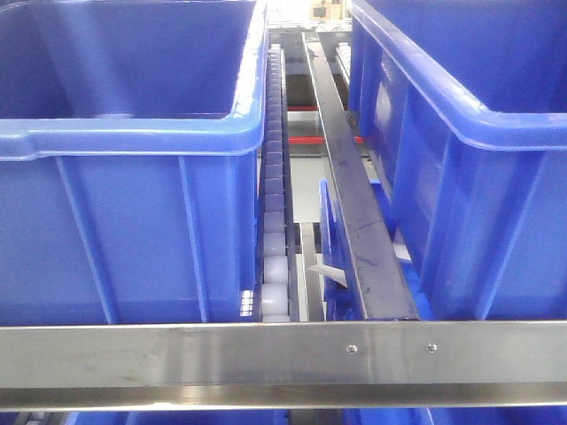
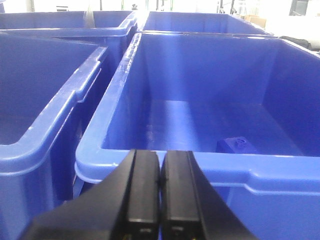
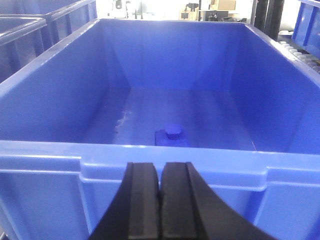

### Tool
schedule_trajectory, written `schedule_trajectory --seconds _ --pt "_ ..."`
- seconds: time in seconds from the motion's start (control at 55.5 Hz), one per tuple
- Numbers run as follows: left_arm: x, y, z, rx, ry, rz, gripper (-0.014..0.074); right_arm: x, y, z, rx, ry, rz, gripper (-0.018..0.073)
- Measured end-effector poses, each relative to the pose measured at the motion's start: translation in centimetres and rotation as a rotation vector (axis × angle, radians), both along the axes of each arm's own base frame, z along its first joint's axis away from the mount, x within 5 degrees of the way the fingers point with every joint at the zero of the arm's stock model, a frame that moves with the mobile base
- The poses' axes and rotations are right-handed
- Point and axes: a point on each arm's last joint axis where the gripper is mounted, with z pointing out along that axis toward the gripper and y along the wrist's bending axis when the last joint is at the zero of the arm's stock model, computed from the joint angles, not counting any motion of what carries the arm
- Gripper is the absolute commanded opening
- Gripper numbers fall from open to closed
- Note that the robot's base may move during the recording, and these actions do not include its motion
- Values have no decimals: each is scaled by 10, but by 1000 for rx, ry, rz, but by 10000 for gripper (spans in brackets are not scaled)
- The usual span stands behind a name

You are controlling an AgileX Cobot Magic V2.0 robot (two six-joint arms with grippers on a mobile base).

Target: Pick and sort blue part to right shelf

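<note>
The right shelf shows its steel front rail (image 1: 266, 350) with two screws and a track of white-blue rollers (image 1: 275, 221) between two large blue bins (image 1: 133, 221) (image 1: 478, 177). My left gripper (image 2: 160, 156) is shut and holds nothing, just before the near rim of a blue bin (image 2: 165, 165). A small blue part (image 2: 236, 145) lies on that bin's floor, near the front right. My right gripper (image 3: 161, 168) is also shut with nothing in it, before the rim of another bin (image 3: 150, 160). A blue part (image 3: 171, 135) with a round knob sits on that bin's floor. Neither gripper shows in the front view.
A dark metal bar (image 1: 354, 221) runs back between the bins beside the roller track, with a thin blue divider (image 1: 330, 221) and a white tag (image 1: 326, 273) at its foot. More blue bins (image 2: 40, 110) stand left of the left gripper's bin and behind it.
</note>
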Motion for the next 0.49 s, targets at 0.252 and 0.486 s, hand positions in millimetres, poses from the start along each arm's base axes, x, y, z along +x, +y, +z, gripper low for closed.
schedule_trajectory --seconds 0.252,0.486 --pt "0 0 0 0 0 0 125 0 0 0 0 0 0 50" --pt "0 0 0 0 0 0 125 0 0 0 0 0 0 50"
